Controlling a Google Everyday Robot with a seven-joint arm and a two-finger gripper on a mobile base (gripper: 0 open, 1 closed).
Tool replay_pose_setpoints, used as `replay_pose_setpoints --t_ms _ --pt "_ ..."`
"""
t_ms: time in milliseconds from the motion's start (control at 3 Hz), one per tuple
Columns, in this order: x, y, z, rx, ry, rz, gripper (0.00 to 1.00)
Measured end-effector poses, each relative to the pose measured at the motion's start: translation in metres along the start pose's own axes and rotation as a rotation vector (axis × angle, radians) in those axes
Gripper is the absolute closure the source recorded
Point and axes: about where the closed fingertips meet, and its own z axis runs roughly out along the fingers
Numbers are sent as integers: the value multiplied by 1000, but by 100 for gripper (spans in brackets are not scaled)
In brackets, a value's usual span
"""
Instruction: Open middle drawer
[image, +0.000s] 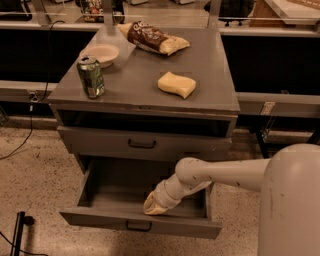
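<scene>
- A green drink can (91, 76) is seen upright near the left front corner of the grey cabinet top (135, 95).
- A pale bowl (102, 52) is set behind the can, close to the back left edge.
- The top drawer (195, 147) is seen shut under a dark slot, with a black bar handle (141, 144) at its centre.
- The middle drawer (100, 219) is found below it, standing open towards the camera, with its grey floor exposed and its own black handle (139, 226) on the front.
- The gripper (151, 207) is held inside the open drawer, low over the drawer floor, right of centre and just behind the front panel; whether it is wide or narrow cannot be told.
- A brown snack bag (155, 37) is laid at the back of the top, right of the bowl.
- A yellow sponge (176, 84) is placed right of centre, well apart from the can.
- The white arm (225, 174) is reached in from the right, down into the drawer.
</scene>
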Motion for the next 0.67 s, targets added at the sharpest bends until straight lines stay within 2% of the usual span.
replay_pose_setpoints --t_ms 667 --pt "-3 -1 3 -10 -3 -6 100"
